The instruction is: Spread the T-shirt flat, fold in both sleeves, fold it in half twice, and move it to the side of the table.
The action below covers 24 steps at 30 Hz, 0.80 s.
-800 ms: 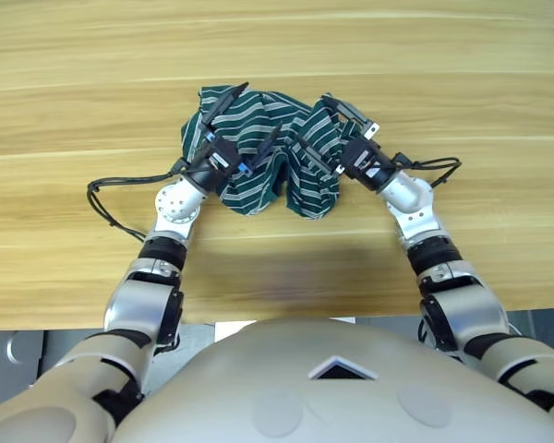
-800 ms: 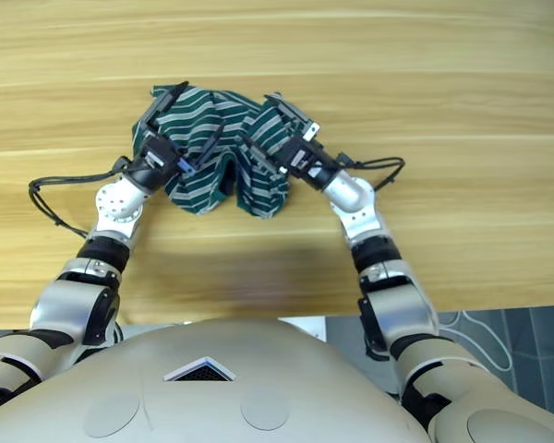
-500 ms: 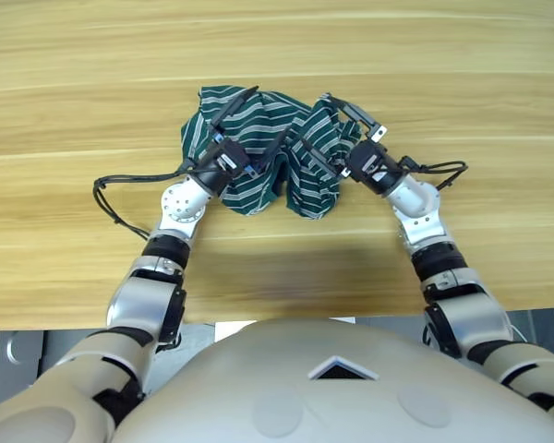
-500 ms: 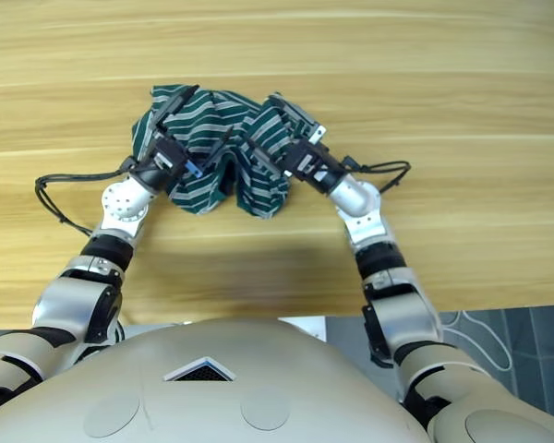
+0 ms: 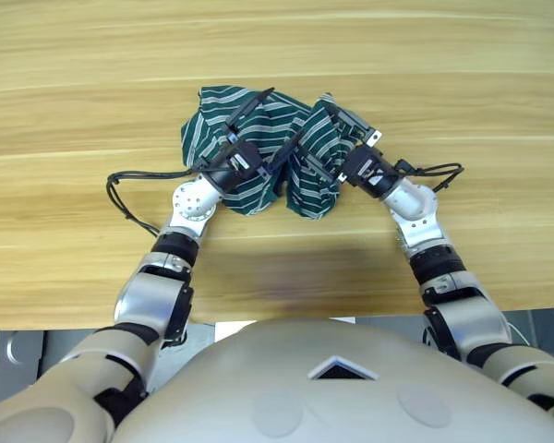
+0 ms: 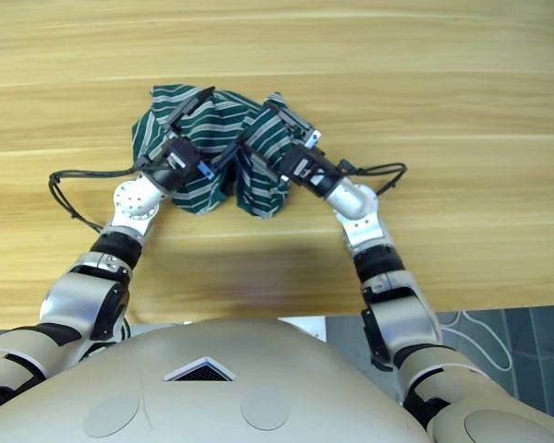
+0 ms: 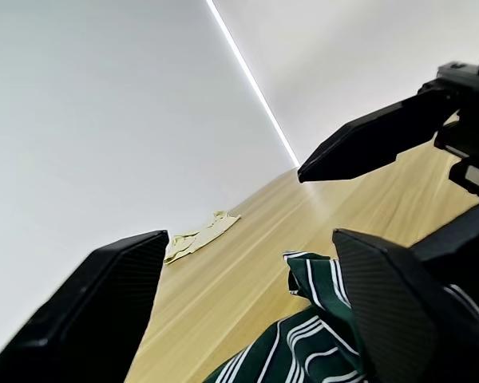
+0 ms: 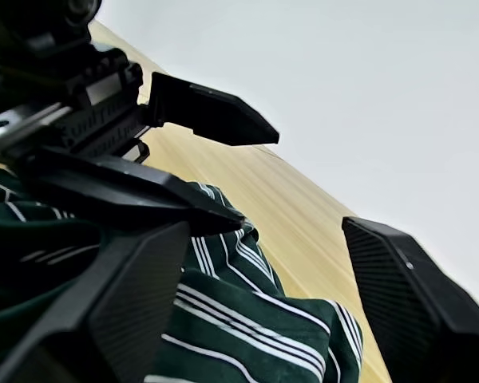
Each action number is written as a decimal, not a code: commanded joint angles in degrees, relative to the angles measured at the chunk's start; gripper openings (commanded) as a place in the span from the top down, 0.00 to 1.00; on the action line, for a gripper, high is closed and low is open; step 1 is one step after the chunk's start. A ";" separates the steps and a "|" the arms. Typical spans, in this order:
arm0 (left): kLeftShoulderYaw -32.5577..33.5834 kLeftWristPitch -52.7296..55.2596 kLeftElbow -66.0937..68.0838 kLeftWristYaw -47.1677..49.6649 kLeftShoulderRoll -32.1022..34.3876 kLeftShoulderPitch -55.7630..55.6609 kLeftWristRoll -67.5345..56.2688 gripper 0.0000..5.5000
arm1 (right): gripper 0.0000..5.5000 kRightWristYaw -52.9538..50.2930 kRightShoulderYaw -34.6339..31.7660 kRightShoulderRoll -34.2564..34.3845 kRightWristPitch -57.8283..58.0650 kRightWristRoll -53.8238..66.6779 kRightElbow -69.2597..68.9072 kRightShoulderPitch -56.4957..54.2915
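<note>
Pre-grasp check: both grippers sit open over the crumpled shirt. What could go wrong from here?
1. The left gripper and right gripper, both open, nearly cross fingers over the middle of the green striped T-shirt; closing could knock them together.
2. The T-shirt is bunched in folds, so a pinch may catch several layers and it likely won't spread flat.

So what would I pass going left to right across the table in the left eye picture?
First the left arm's black cable, then the green striped T-shirt, then the right arm's black cable.
</note>
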 commanded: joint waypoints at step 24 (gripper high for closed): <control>1.09 -0.08 2.63 3.03 3.00 -2.81 1.48 0.30 | 0.36 0.38 -1.03 -0.44 0.84 1.48 -1.39 0.90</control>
